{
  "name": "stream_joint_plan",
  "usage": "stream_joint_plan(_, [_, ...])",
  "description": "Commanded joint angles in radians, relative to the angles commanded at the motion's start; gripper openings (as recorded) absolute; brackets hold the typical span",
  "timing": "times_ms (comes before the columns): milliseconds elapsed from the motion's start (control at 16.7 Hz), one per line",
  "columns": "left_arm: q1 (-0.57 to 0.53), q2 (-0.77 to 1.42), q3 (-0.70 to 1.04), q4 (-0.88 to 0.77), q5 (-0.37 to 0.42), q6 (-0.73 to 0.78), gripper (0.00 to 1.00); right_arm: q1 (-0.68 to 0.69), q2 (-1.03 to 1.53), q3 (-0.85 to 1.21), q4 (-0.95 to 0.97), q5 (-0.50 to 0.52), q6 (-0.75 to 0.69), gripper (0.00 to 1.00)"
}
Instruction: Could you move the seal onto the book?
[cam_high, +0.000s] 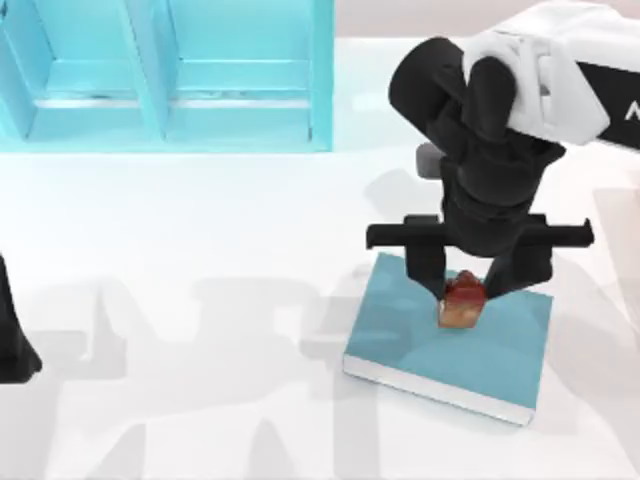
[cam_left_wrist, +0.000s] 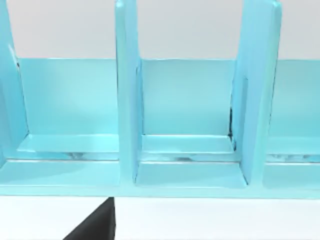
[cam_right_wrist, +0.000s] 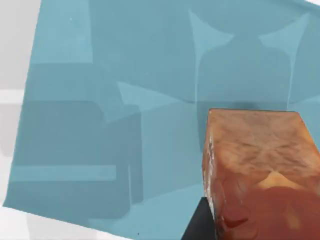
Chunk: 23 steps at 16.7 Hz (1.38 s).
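Now your right gripper (cam_high: 464, 290) grips the seal (cam_high: 461, 300) over the teal book (cam_high: 500, 345), placing step; next, lower it, then release.

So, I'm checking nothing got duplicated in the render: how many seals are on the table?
1. The seal stands on the book at the table's right side, between the right pincer's fingers. Another could be hidden under the arm.
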Motion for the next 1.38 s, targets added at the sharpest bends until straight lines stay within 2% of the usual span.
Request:
stream_joint_plan(300, [0.0,0.0,0.0,0.0,0.0,0.0,1.0,0.0,0.0,0.0,0.0,0.0,0.0,0.98])
stream_joint_plan(360, [0.0,0.0,0.0,0.0,0.0,0.0,1.0,0.0,0.0,0.0,0.0,0.0,0.0,1.0])
stream_joint_plan(900, [0.0,0.0,0.0,0.0,0.0,0.0,1.0,-0.001,0.001,0.003,-0.003,0.0,0.0,1.0])
stream_joint_plan(1380, [0.0,0.0,0.0,0.0,0.0,0.0,1.0,-0.001,-0.01,0.083,-0.097,0.0,0.0,1.0])
